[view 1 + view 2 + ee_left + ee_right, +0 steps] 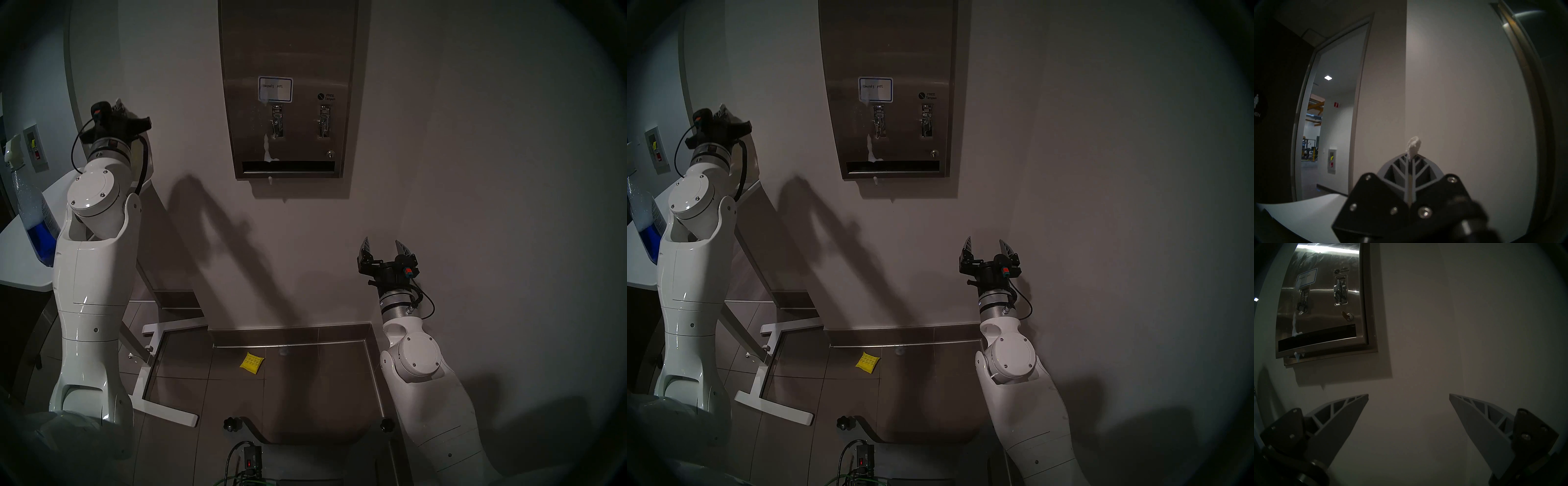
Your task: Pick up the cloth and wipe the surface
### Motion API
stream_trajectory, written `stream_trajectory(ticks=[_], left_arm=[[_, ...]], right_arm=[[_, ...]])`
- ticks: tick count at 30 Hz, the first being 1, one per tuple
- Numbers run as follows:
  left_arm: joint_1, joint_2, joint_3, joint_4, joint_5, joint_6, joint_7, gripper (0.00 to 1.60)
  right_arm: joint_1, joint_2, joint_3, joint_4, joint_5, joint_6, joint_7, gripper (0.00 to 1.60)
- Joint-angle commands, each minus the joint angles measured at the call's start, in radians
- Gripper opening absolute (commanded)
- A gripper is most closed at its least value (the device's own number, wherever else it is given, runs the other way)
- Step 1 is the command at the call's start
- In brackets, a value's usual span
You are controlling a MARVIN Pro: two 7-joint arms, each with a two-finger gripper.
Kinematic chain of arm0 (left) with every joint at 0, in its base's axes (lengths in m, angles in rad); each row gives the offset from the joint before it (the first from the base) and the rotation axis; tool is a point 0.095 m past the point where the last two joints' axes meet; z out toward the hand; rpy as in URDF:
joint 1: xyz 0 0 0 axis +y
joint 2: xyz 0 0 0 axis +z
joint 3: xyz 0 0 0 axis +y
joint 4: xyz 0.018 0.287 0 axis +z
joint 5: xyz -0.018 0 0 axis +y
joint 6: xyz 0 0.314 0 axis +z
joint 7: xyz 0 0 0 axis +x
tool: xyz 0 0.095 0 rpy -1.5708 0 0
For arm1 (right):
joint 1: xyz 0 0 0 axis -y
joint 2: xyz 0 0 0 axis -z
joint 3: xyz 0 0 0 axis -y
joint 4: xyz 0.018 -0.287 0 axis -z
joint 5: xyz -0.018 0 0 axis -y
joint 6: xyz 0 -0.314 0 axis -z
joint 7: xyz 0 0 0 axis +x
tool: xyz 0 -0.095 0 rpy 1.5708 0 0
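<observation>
My left gripper point(117, 108) is raised at the far left, well left of the dispenser, and is shut on the cream-white cloth. A tuft of the cloth point(1413, 146) point(754, 163) sticks out past the closed fingertips, and the rest hangs behind the wrist. The stainless-steel dispenser front point(288, 51) is on the wall, with a blue-bordered label point(274, 89), two levers and a dark slot point(288, 166). A white foam streak point(268, 149) runs down below the left lever. My right gripper point(386, 249) is open and empty, below and right of the dispenser, facing the wall.
A spray bottle with blue liquid point(34, 217) stands on a white tabletop point(20, 268) at the far left. A small yellow quilted pad point(251, 362) lies on the tiled floor. The table's white base frame point(163, 405) is on the floor at left. An open doorway point(1322, 118) is beyond my left gripper.
</observation>
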Motion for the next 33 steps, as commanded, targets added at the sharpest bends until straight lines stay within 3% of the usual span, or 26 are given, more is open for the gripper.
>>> stream_trajectory(ticks=[1,8,19,33], left_arm=[[-0.03,0.019,0.023,-0.126,-0.047,-0.014,-0.085,0.0],[0.015,0.016,0.055,-0.199,-0.123,-0.007,-0.187,0.0],[0.126,0.024,-0.009,-0.32,-0.287,0.104,-0.3,0.0],[0.181,0.027,0.008,-0.355,-0.322,0.124,-0.369,0.0]], right_arm=[[0.022,-0.002,0.002,-0.035,-0.001,-0.01,0.0,1.6],[0.022,-0.002,0.002,-0.037,-0.001,-0.009,0.0,1.6],[0.02,-0.001,0.001,-0.04,-0.001,-0.008,-0.001,1.6],[0.02,0.0,0.0,-0.041,0.0,-0.007,-0.003,1.6]])
